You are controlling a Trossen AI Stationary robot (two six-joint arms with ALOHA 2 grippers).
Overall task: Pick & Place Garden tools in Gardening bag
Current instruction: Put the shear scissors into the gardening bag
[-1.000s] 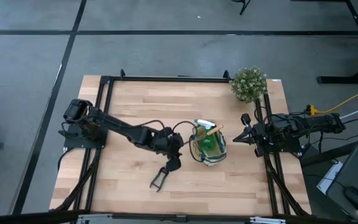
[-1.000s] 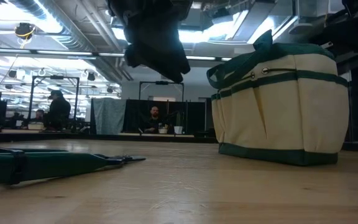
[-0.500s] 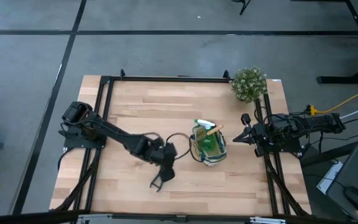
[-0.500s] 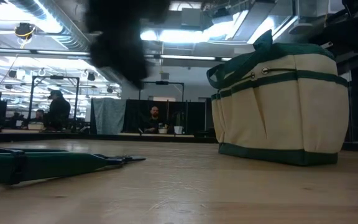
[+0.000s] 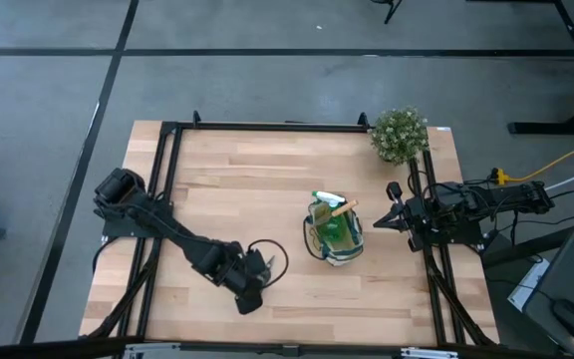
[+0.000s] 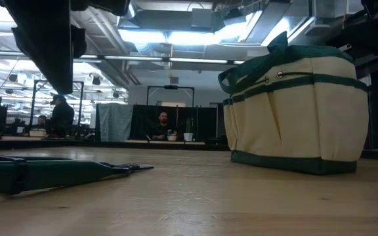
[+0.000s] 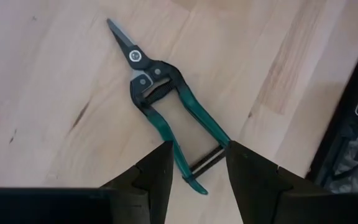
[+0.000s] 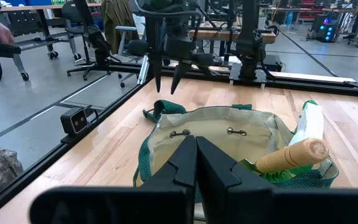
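Note:
The pruning shears (image 7: 164,106), with green handles and short metal blades, lie flat on the wooden table; they also show in the low view (image 6: 51,174). My left gripper (image 7: 197,163) is open and hovers above their handle ends, clear of them. In the high view it (image 5: 250,295) covers the shears. The beige gardening bag with green trim (image 5: 334,232) stands upright on its base mid-table. It holds the green spray bottle (image 8: 309,124) and the wooden-handled trowel (image 8: 291,155). My right gripper (image 5: 387,221) is shut and empty at the table's right side, pointing at the bag.
A bushy potted plant (image 5: 399,133) stands at the far right corner. A black metal frame (image 5: 267,126) runs around the table. Bare wood lies between the shears and the bag (image 6: 294,111). People sit in the room behind.
My left gripper has gone from beside the bag toward the table's near edge and a little left, and now stands over the shears. The shears and the bag have stayed where they were.

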